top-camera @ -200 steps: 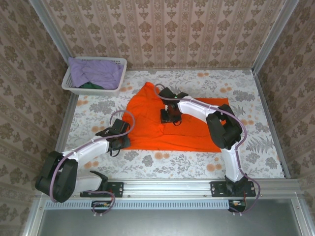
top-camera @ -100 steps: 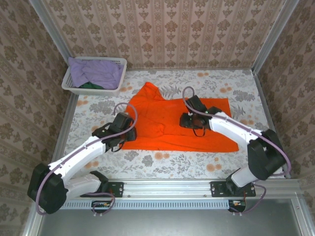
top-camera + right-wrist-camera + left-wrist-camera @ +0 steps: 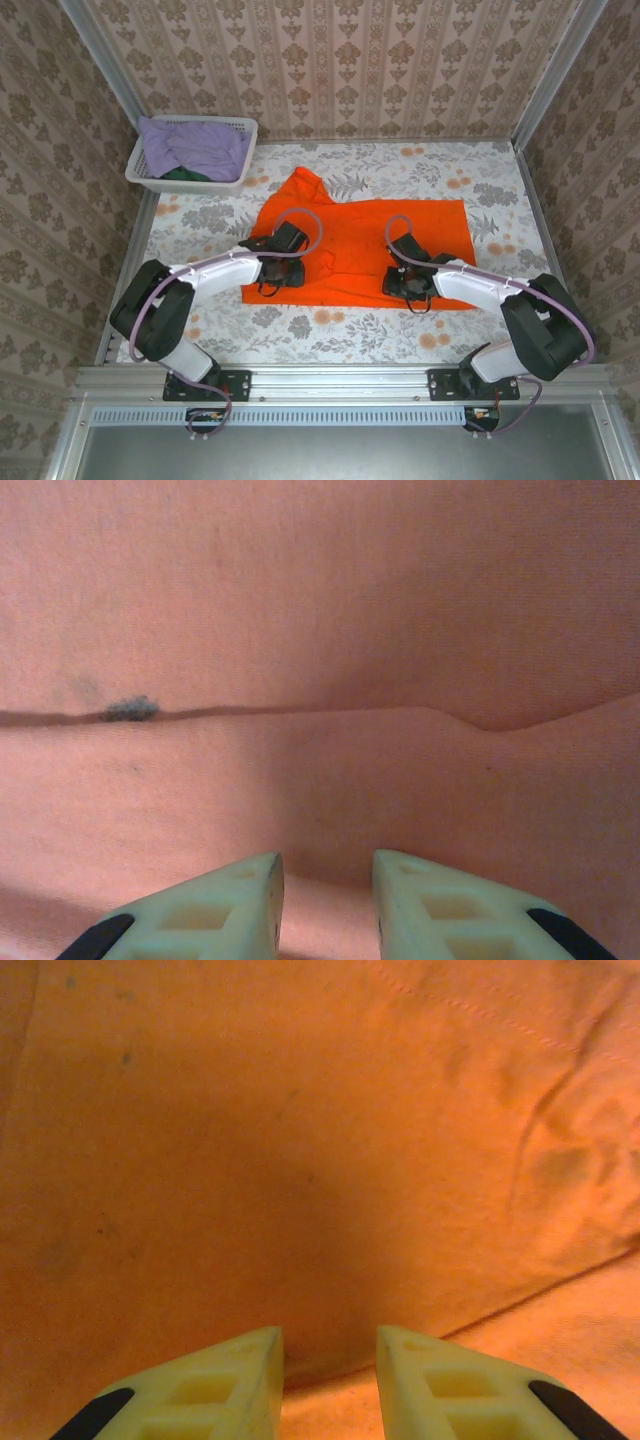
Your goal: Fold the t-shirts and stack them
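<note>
— What sat at the far left?

— A white lattice basket (image 3: 236, 128) in the far-left corner of the table (image 3: 330, 345). A lavender t-shirt (image 3: 195, 145) was heaped in it, with a bit of dark green t-shirt (image 3: 180, 174) showing under its near edge.

— And the left gripper (image 3: 277, 275)?

— It was low over the near-left part of the orange t-shirt (image 3: 350, 220), which lay spread flat in the middle of the table, one sleeve pointing far-left. In the wrist view the left gripper (image 3: 330, 1338) had its jaws slightly parted, with a narrow gap and cloth showing between them. A fold edge ran just ahead of the fingertips (image 3: 255, 1350). I saw nothing pinched.

— What was on the right?

— The right gripper (image 3: 406, 284) was down on the shirt's near edge, right of centre. Its wrist view showed much the same: the right gripper (image 3: 327, 860) stood a little spread, empty, above a crease running left to right across the orange cloth.
</note>
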